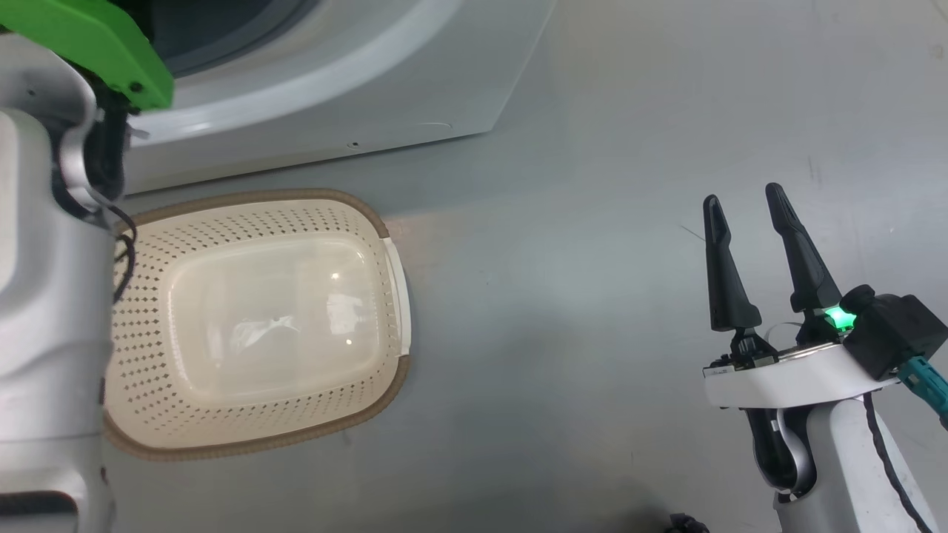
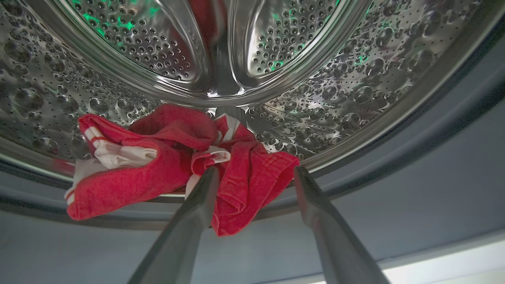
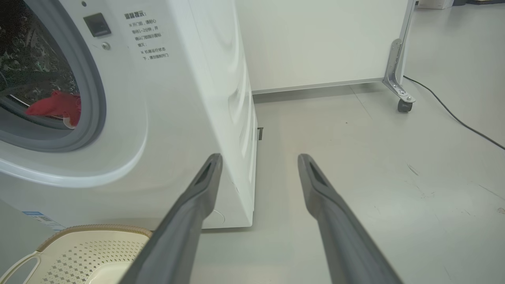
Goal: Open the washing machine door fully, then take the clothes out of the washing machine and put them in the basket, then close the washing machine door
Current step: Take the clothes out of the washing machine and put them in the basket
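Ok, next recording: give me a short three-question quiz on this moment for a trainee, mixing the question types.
1. True or false: the basket holds the clothes.
2. Where do the clothes lie? A. in the washing machine, at the front edge of its drum; B. on the floor; C. on top of the washing machine.
3. Fill in: the left gripper, pointed at the clothes, is ___.
Key: 1 false; 2 A; 3 open.
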